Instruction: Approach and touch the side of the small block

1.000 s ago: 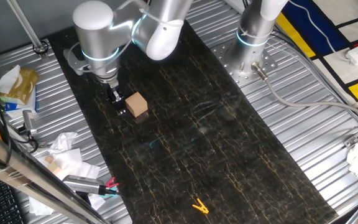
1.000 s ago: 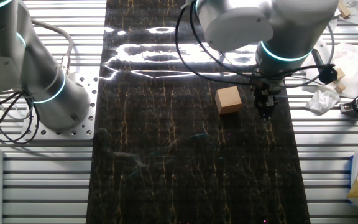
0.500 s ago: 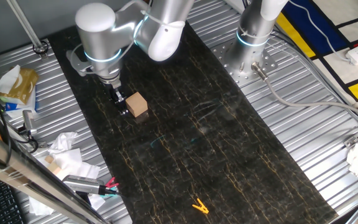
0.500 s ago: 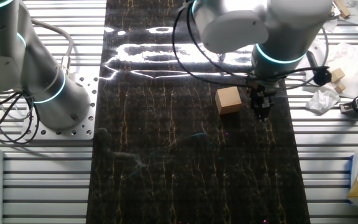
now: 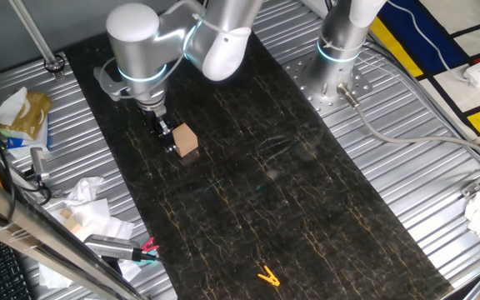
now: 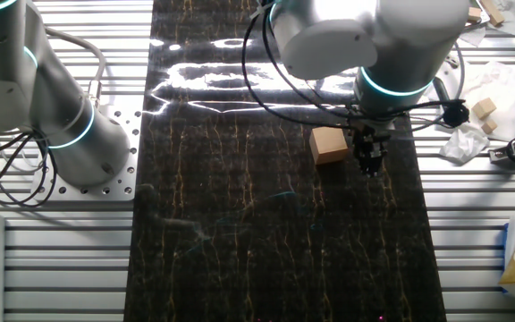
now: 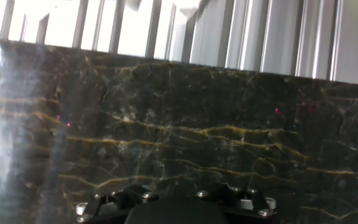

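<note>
Down on the dark marbled mat [image 5: 248,183] that covers the middle of the table [image 5: 440,175], the small block [image 5: 186,140] sits flat, a plain light-brown wooden cube with nothing on top of it. Just beside it hangs the gripper [image 5: 167,137], its black tip lowered almost to the mat; in one fixed view the tip appears right against the block's side, while in the other fixed view the gripper [image 6: 368,157] stands close beside the small block [image 6: 329,144] with what may be a thin dark gap, so I cannot tell whether they actually touch. Whether the jaws are parted or together I cannot tell either, since the tip reads as one narrow black shape in both fixed views. The hand view shows only the mat [image 7: 185,130] with its gold veins, ribbed metal beyond it, and the gripper's dark mount with screws along the bottom edge; the block is not in that picture. A silver arm [image 5: 144,50] with a glowing teal ring carries the gripper from above. Well apart from the block, a tiny yellow clip [image 5: 267,276] lies near the mat's near end, and crumpled white paper [image 5: 90,204] with pale wood bits sits off the mat at the table's edge.
</note>
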`<state>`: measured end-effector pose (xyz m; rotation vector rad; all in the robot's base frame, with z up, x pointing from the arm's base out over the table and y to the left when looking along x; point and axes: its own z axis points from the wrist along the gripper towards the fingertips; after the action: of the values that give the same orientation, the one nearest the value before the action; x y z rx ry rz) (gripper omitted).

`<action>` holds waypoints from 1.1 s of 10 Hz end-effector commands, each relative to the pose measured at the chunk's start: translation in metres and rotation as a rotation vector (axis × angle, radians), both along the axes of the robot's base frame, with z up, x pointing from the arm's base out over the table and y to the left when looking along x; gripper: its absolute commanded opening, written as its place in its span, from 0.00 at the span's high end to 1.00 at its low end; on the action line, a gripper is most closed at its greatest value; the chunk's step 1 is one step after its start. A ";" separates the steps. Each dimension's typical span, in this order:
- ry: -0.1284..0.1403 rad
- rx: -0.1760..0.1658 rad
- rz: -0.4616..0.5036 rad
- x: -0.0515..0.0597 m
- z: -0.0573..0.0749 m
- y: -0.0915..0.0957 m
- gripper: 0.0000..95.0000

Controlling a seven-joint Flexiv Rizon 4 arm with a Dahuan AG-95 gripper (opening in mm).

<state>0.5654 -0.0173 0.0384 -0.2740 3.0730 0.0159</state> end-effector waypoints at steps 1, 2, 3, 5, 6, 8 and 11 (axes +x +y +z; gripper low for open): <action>0.010 0.016 0.003 -0.002 -0.001 0.000 0.20; 0.023 0.031 0.002 -0.004 -0.002 0.000 0.20; 0.027 0.050 -0.003 -0.006 -0.003 0.000 0.20; 0.029 0.059 -0.002 -0.008 -0.004 0.000 0.20; 0.028 0.060 -0.001 -0.010 -0.005 0.000 0.20; 0.029 0.064 0.001 -0.013 -0.007 0.000 0.20; 0.037 0.066 0.000 -0.016 -0.008 0.000 0.20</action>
<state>0.5471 -0.0177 0.0300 -0.2719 3.1065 0.1270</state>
